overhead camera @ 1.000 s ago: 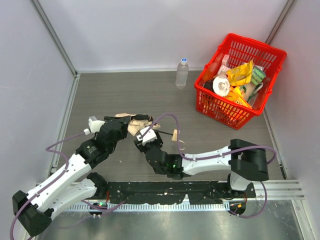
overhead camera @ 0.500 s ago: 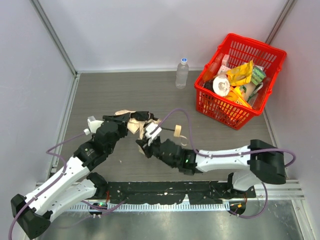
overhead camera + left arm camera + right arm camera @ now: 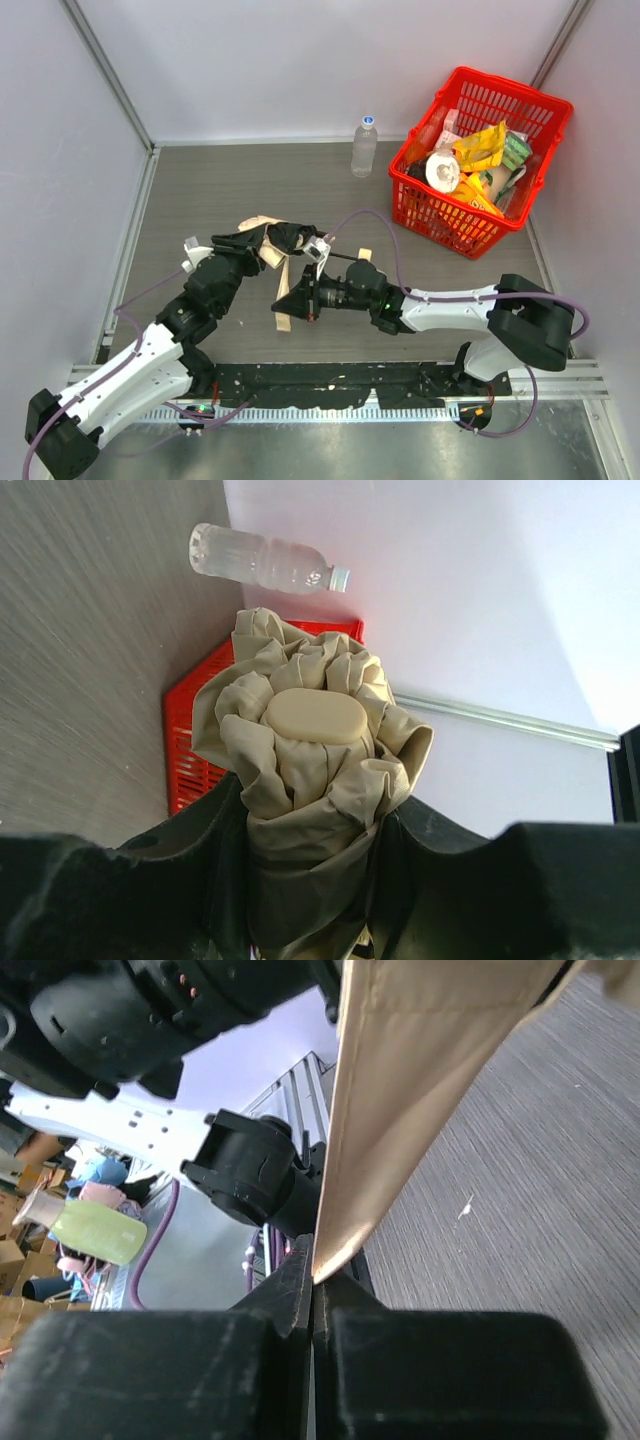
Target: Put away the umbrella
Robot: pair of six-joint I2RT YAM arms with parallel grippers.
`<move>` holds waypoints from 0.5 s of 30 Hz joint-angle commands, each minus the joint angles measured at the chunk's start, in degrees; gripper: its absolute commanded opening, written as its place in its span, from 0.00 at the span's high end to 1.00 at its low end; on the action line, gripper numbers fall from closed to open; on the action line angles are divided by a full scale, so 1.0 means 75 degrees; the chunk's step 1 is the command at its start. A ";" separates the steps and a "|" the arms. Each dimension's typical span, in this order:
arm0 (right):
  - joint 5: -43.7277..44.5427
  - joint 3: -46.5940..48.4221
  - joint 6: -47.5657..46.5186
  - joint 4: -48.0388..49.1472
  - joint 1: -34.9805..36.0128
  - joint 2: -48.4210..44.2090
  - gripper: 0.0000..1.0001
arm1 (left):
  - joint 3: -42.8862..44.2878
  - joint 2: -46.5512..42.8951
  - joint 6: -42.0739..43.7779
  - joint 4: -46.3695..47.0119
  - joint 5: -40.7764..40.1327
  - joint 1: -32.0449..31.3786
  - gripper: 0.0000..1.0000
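Your left end effector [image 3: 310, 900] clamps the bundled umbrella [image 3: 315, 715] above the surface's [image 3: 230, 180] middle, while your right end effector [image 3: 315, 1290] pinches its strap [image 3: 400, 1090], likely to draw it taut for wrapping.

2 arms: left arm [image 3: 150, 352] reaching forward and right from its base, left gripper [image 3: 265, 241] part-open, clamped round the umbrella [image 3: 312, 772]; right arm [image 3: 452, 300] reaching low and leftward, elbow sharply bent, right gripper [image 3: 296, 298] at its left end pinched fully shut on the strap [image 3: 420, 1090].
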 commanded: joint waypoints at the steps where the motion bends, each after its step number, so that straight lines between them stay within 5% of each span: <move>1: -0.0812 -0.0555 -0.0131 0.1648 0.0047 0.0133 0.97 | 0.0532 -0.0097 -0.0271 0.1793 0.0120 0.0027 1.00; 7: -0.2630 -0.0028 0.1531 0.3820 0.0187 0.0415 0.99 | 0.0591 0.0032 -0.0050 0.1922 0.0460 0.0027 1.00; 15: -0.2923 0.0593 0.2598 0.2745 0.0199 -0.0253 0.93 | 0.0299 -0.0237 0.0632 0.2133 0.0589 0.0015 1.00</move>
